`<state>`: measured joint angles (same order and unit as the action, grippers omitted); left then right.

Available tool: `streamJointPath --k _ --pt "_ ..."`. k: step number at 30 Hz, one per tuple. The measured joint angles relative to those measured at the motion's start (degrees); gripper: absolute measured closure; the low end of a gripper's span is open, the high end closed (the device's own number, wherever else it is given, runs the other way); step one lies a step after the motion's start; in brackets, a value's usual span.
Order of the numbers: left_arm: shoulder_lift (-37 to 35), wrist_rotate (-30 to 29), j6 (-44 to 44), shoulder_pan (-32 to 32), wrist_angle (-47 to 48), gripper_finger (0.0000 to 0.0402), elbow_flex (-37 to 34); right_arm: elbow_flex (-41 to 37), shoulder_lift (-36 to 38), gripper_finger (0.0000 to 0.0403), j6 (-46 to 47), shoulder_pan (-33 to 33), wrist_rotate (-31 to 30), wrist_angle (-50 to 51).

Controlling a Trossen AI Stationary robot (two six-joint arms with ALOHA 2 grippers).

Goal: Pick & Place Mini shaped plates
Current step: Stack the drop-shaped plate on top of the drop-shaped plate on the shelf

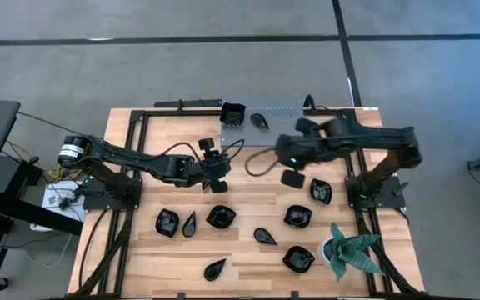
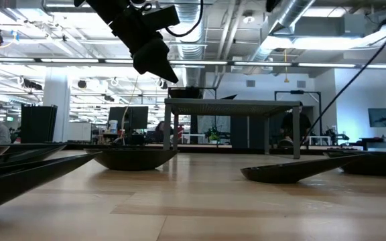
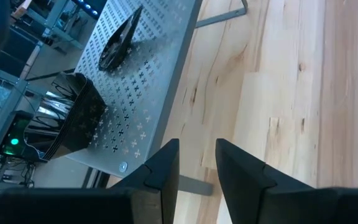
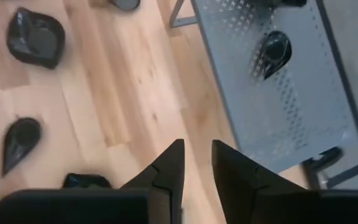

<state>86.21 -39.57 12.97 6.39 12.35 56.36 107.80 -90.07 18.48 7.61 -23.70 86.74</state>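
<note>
Desk: the light wooden desk is carrying a grey perforated metal shelf at its far edge.
Shelf: a square black plate and a teardrop plate are lying on it.
Desk top: glossy black mini plates are lying scattered across the near half, beside a green spiky plant at the right corner.

The left claw is hovering empty, fingers apart, over the bench beside the shelf holding a teardrop plate and a square plate.
</note>
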Motion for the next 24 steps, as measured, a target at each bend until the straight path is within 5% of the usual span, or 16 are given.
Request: streamJointPath --k 7,14,24 --pt "0.0 2.5 -5.2 0.0 6.3 0.0296 0.0 -21.0 9.9 0.0327 8.7 5.5 0.1 -12.4" --pt "-1.9 16.2 -9.1 0.0 9.4 0.0296 0.0 -38.1 16.3 0.0327 10.0 8.6 2.3 -27.8" --pt "-23.5 19.3 -11.9 -1.4 14.0 0.0296 -4.9 -51.8 25.1 0.0327 7.9 7.8 1.6 -44.1"
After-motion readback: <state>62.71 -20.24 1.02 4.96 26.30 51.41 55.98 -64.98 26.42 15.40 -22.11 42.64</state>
